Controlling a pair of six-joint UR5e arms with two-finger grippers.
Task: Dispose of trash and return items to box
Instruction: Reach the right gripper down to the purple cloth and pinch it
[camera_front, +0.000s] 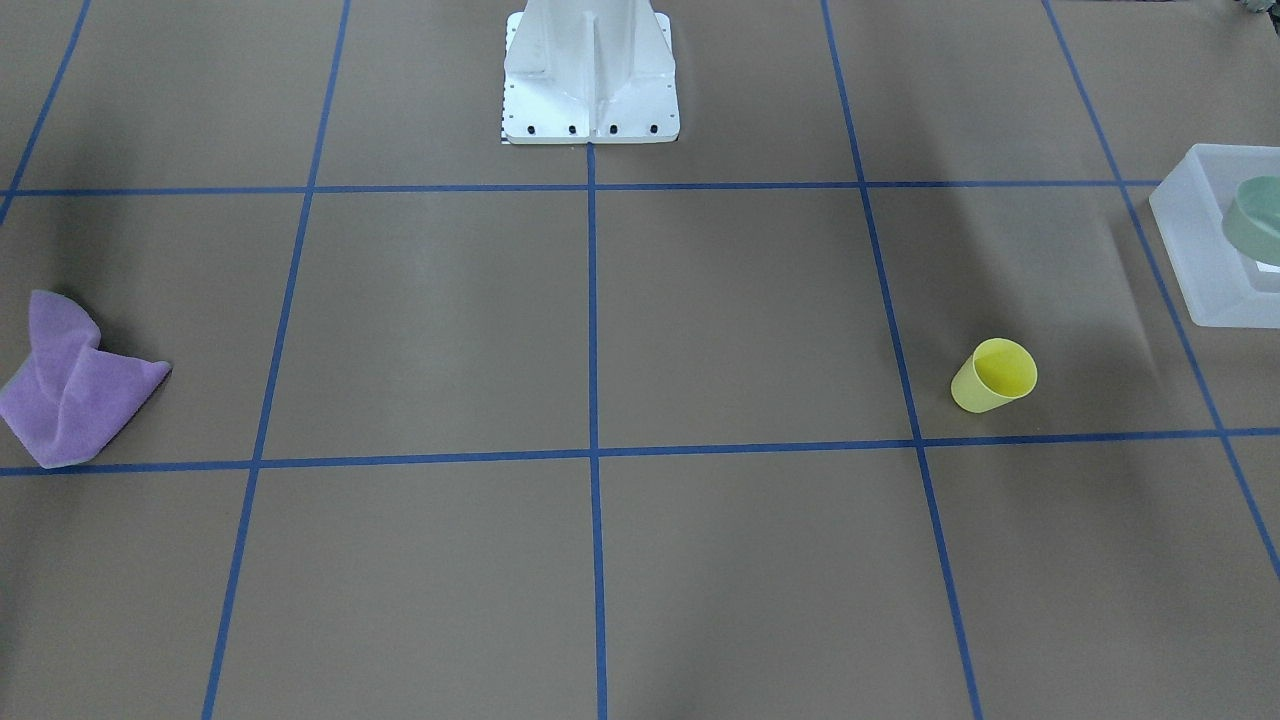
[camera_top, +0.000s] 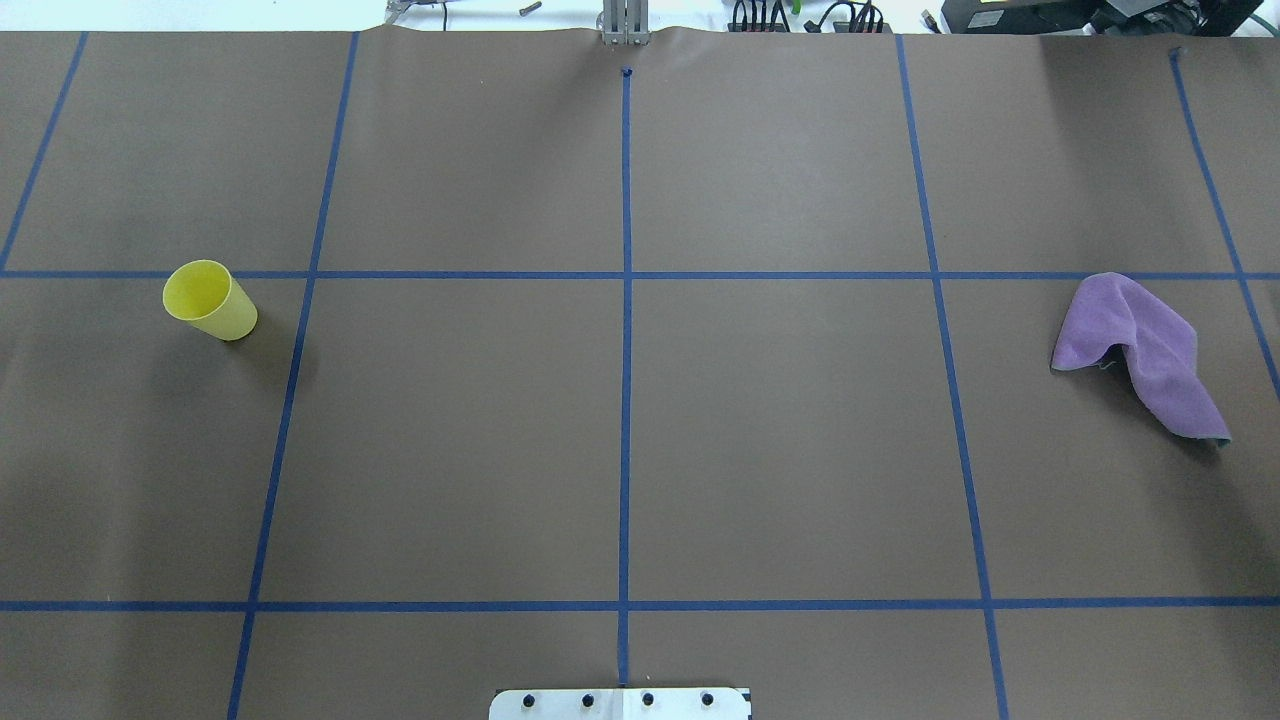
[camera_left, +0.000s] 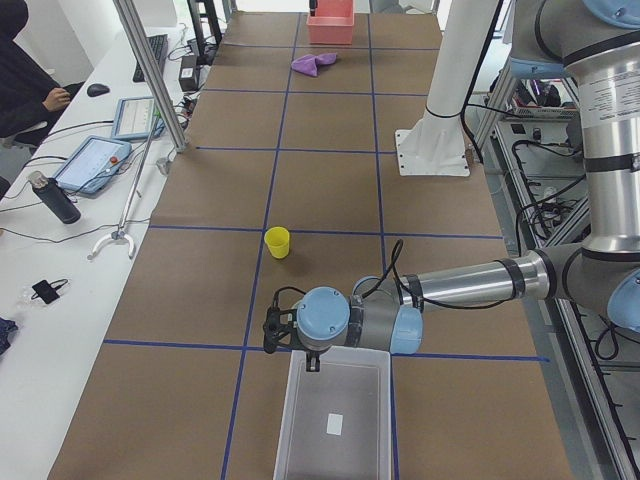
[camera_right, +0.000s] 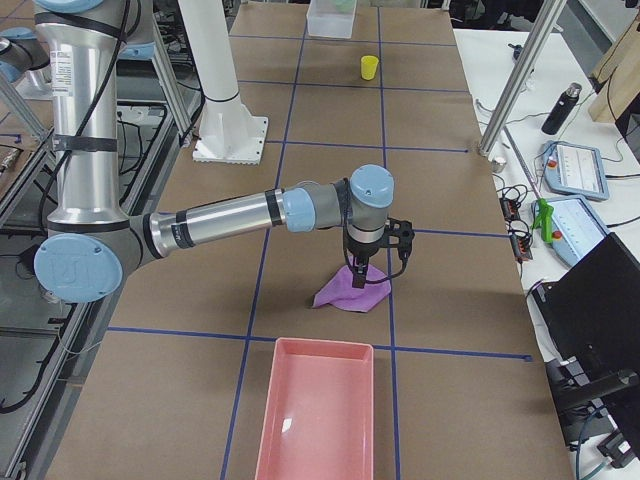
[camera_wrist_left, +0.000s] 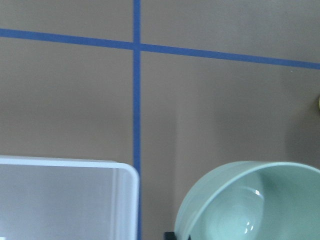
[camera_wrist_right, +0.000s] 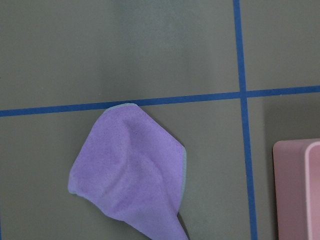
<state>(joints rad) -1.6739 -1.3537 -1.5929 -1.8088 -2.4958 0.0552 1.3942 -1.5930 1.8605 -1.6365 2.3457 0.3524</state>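
Left end effector (camera_left: 311, 360): points down off the near arm's wrist, over the far rim of the frosted-white tub (camera_wrist_left: 60, 161). It is clamped on the mint-green bowl (camera_wrist_left: 245, 205). The left wrist view has the bowl very large and tilted at 5 o'clock, with one dark fingertip (camera_wrist_left: 170, 236) at its rim on the bottom edge.

The bowl is aloft, just beside the tub's rounded corner, which sits at 7 o'clock in that view. Bare surface (camera_top: 780, 440) shows between the two. In the front-facing view the tub is at 3 o'clock, cut by the frame edge, and the bowl is tilted across its opening.

Yellow cup (camera_top: 212, 300): stands mouth up at 9 o'clock on the surface in the overhead view, apart from the tub.

Right end effector (camera_right: 357, 270): points straight down, tips well above the purple cloth (camera_right: 350, 293). Cannot tell whether the fingers are apart or pinched.

The cloth is crumpled, at 3 o'clock on the surface in the overhead view. In the right wrist view it sits at 6 o'clock and runs off the bottom edge. A corner of the pink bin (camera_right: 325, 343) shows at 4 o'clock there. The bin is near the cloth, not touching it.

White bolted base (camera_front: 590, 110): at 12 o'clock in the front-facing view.
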